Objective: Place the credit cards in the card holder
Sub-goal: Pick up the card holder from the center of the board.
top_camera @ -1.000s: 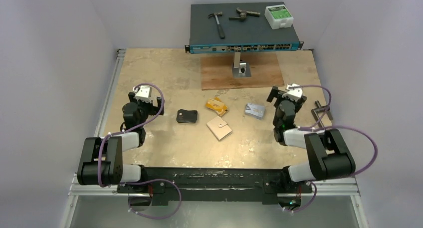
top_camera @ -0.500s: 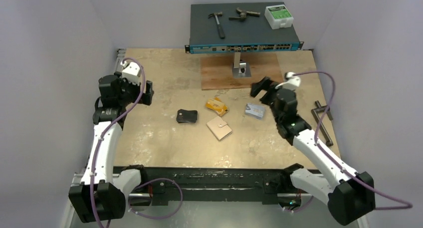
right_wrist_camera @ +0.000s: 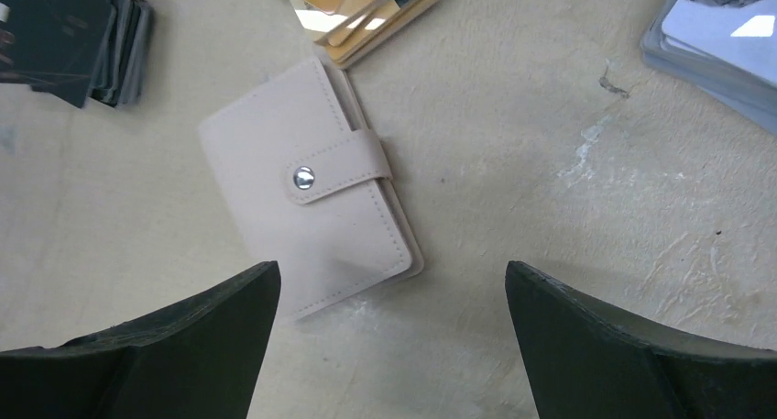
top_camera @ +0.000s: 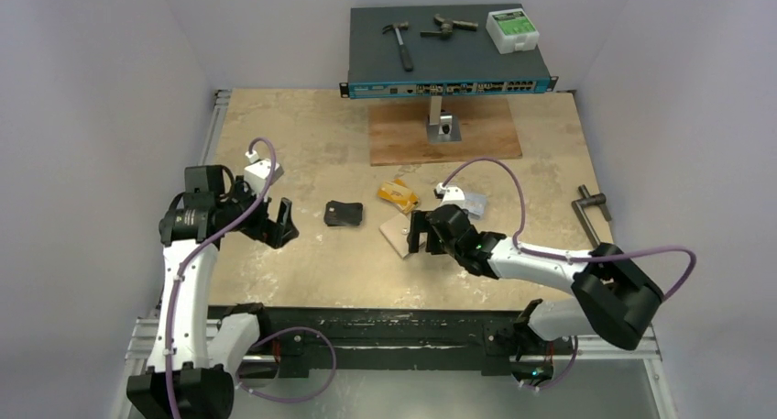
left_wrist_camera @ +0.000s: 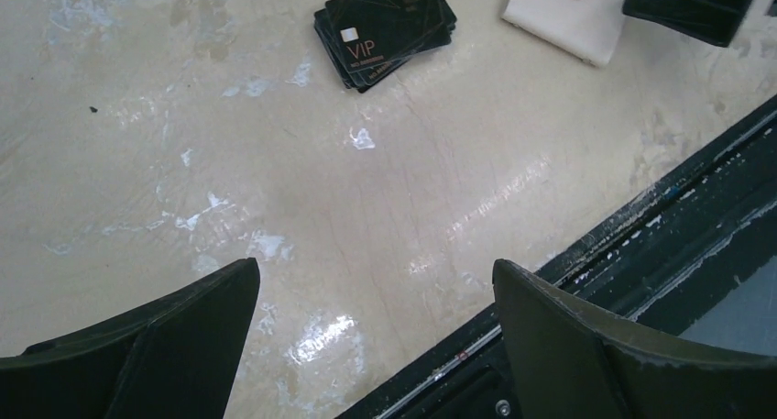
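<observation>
The card holder (right_wrist_camera: 311, 185) is a pale beige wallet, lying closed on the table with its snap tab fastened; it also shows in the top view (top_camera: 394, 236). My right gripper (right_wrist_camera: 389, 346) is open and empty, low over the holder's near edge (top_camera: 417, 234). An orange-gold stack of credit cards (top_camera: 399, 195) lies just behind the holder (right_wrist_camera: 366, 6). A silvery blue-grey stack (top_camera: 472, 202) lies to its right (right_wrist_camera: 724, 43). My left gripper (top_camera: 279, 225) is open and empty over bare table (left_wrist_camera: 376, 346), left of the holder (left_wrist_camera: 559, 16).
A stack of black cards marked VIP (left_wrist_camera: 385, 29) lies left of the holder (top_camera: 344, 214). A network switch (top_camera: 449, 48) with tools on it stands at the back over a wooden board (top_camera: 444, 135). A metal handle (top_camera: 591, 203) lies at the right. A black rail (left_wrist_camera: 641, 254) runs along the near edge.
My right gripper has swung left and down from beside the silver cards to over the card holder. My left gripper has risen and moved toward the near edge.
</observation>
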`<state>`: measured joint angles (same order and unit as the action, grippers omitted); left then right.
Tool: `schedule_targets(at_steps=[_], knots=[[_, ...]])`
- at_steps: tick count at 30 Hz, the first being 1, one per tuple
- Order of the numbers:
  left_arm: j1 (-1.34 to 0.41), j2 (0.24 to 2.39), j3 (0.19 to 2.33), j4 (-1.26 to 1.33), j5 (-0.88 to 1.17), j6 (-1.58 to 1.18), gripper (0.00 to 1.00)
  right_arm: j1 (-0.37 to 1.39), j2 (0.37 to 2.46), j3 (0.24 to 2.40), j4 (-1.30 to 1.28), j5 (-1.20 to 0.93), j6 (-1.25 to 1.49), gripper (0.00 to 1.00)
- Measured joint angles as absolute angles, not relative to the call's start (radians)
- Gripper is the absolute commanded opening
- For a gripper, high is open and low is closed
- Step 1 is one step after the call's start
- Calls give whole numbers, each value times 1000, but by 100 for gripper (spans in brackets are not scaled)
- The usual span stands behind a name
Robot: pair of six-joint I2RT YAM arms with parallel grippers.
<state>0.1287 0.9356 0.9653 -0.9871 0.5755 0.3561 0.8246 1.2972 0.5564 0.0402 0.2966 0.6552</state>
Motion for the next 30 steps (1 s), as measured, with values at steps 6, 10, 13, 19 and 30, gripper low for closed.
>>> schedule_targets(at_steps=[6, 10, 13, 19, 30], knots=[[129, 876, 965, -1058, 607, 400, 100, 825, 1416, 550, 124, 282, 659, 80], [128, 899, 965, -1081, 610, 416, 100, 825, 1481, 559, 224, 265, 656, 61], [128, 906, 965, -1086, 610, 429, 100, 825, 1512, 556, 287, 243, 668, 44], [105, 906, 950, -1078, 609, 438, 100, 825, 1495, 479, 380, 210, 714, 13], [-210, 899, 928, -973, 571, 321, 100, 852, 1250, 292, 433, 127, 744, 0]])
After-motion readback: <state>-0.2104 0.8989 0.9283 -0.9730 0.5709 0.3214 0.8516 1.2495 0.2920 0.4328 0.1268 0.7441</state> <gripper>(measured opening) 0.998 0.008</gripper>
